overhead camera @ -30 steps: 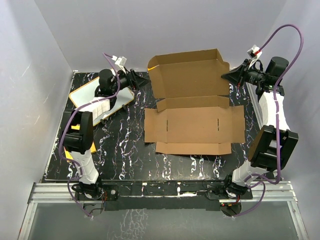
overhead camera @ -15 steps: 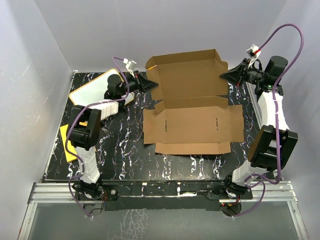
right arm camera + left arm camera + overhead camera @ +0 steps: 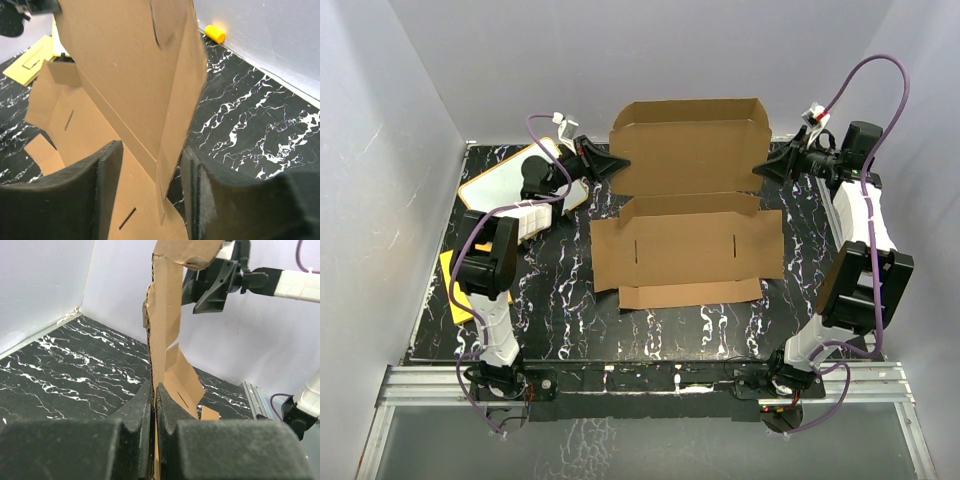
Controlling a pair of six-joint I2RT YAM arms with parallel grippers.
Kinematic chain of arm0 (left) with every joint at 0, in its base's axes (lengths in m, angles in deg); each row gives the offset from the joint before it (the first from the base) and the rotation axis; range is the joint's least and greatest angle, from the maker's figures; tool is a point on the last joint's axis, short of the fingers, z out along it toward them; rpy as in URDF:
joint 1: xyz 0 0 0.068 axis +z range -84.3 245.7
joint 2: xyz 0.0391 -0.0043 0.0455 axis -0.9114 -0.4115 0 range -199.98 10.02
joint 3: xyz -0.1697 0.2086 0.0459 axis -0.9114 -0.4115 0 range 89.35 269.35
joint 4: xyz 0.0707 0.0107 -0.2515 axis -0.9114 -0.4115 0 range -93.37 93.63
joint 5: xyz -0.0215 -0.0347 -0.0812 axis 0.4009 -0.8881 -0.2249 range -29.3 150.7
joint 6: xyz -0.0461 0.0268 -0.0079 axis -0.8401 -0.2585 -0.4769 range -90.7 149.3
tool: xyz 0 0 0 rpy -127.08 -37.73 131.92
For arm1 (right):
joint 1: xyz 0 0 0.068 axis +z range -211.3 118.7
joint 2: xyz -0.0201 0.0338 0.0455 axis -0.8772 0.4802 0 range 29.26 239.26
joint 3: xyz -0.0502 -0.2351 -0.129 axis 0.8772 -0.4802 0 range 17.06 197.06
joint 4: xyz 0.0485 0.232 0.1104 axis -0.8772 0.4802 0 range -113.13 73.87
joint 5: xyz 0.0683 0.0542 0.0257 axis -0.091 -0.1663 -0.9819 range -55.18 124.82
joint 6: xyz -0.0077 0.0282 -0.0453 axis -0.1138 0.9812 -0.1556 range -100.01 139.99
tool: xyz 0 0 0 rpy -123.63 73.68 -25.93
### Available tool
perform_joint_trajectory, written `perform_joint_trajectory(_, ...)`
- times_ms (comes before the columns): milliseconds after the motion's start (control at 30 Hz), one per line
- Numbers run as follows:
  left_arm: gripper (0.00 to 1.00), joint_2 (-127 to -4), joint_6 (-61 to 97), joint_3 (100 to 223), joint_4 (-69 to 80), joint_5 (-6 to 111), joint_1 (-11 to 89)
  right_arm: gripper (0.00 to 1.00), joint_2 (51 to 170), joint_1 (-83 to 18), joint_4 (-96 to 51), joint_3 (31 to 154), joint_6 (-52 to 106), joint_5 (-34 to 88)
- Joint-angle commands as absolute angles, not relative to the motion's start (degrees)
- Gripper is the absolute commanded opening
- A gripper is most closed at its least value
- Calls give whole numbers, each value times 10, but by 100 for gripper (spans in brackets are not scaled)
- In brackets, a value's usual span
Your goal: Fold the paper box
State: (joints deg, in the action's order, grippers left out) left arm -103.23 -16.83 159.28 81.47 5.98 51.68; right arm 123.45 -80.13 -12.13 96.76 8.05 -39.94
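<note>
The paper box [image 3: 685, 250] is a brown cardboard sheet lying flat in the middle of the black table, with its rear lid panel [image 3: 688, 145] standing upright. My left gripper [image 3: 618, 163] is shut on the left edge of that raised panel. In the left wrist view the pads pinch the cardboard edge [image 3: 165, 315] at the left gripper [image 3: 153, 389]. My right gripper [image 3: 761, 165] stands open at the panel's right side. In the right wrist view the side flap of the paper box [image 3: 125, 75] hangs between the parted fingers of the right gripper [image 3: 150, 162], not clamped.
A white board with an orange rim [image 3: 503, 183] lies at the back left under the left arm. An orange-yellow sheet [image 3: 453, 292] lies by the left edge. A small yellow cylinder [image 3: 215, 33] sits against the back wall. Grey walls close in the table.
The left gripper swung right to the raised panel's left edge and shut on it. The right gripper let go and opened. The box slid a little to the left.
</note>
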Motion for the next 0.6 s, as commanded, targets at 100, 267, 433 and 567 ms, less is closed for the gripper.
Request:
perform_joint_trajectory(100, 0, -1004, -211, 1597, 937, 27, 525, 69, 1268, -797, -107, 962, -16, -409)
perform_joint_trajectory(267, 0, -1010, -220, 1603, 950, 11, 526, 81, 1287, -788, -234, 938, 59, -414)
perform_joint_trajectory(433, 0, -1019, -244, 1612, 975, -1, 525, 84, 1307, -760, -366, 926, 138, -443)
perform_joint_trajectory(567, 0, -1023, -256, 1618, 990, -9, 525, 75, 1327, -748, -512, 907, 252, -469)
